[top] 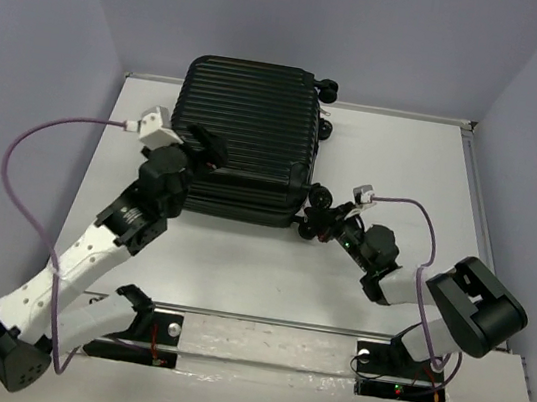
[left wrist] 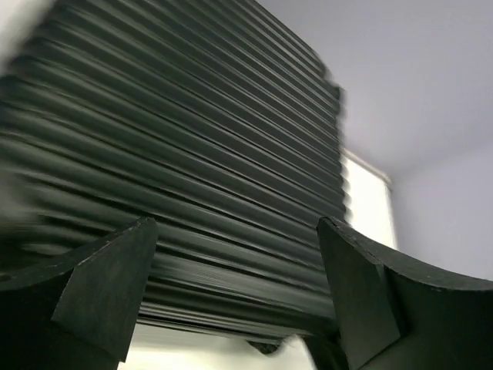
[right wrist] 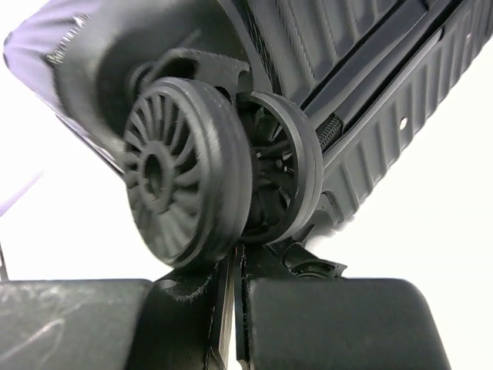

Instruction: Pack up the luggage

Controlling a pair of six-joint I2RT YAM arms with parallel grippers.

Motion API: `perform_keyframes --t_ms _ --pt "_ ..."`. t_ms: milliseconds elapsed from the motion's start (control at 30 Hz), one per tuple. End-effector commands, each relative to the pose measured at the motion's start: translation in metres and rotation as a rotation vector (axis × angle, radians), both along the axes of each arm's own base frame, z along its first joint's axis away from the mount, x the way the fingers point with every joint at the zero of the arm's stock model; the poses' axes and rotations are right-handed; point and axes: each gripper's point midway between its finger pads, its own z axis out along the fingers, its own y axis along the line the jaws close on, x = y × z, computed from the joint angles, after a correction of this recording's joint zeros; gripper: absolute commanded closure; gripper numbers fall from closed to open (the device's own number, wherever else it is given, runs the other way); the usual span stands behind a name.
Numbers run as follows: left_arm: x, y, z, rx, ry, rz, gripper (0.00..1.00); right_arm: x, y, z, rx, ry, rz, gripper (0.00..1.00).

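1. The surface [top: 237,277] is a white, flat rectangle, bounded on its far, left and right sides by pale grey-violet walls [top: 25,74].
2. The luggage [top: 248,137] is a black ribbed hard-shell case. It lies flat on the far-centre part of the surface with a ribbed shell upward, its ridges running left to right.
3. The wheels [top: 322,197] are small and black, and sit along the case's right side at its far and near corners.
4. The arm bases [top: 143,329] stand on a paler strip [top: 267,347] at the near edge.
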Motion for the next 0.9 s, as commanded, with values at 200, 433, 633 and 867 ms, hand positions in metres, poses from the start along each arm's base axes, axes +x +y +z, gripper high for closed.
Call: perform_keyframes --t_ms 200,433,633,867 --pt "0.008 0.113 -0.045 0.156 0.174 0.155 0.01 -0.007 -0.005 0.052 0.059 -0.142 -0.001 0.93" --pt "0.032 0.114 -0.054 0.199 0.195 0.091 0.01 0.001 0.002 0.039 -0.019 -0.116 0.014 0.86" --pt "0.039 0.116 -0.068 0.211 0.216 0.074 0.01 0.008 0.010 0.025 -0.070 -0.121 0.037 0.49" --pt "0.040 0.118 -0.073 0.221 0.220 0.067 0.01 0.025 0.023 0.027 -0.092 -0.151 0.052 0.47"
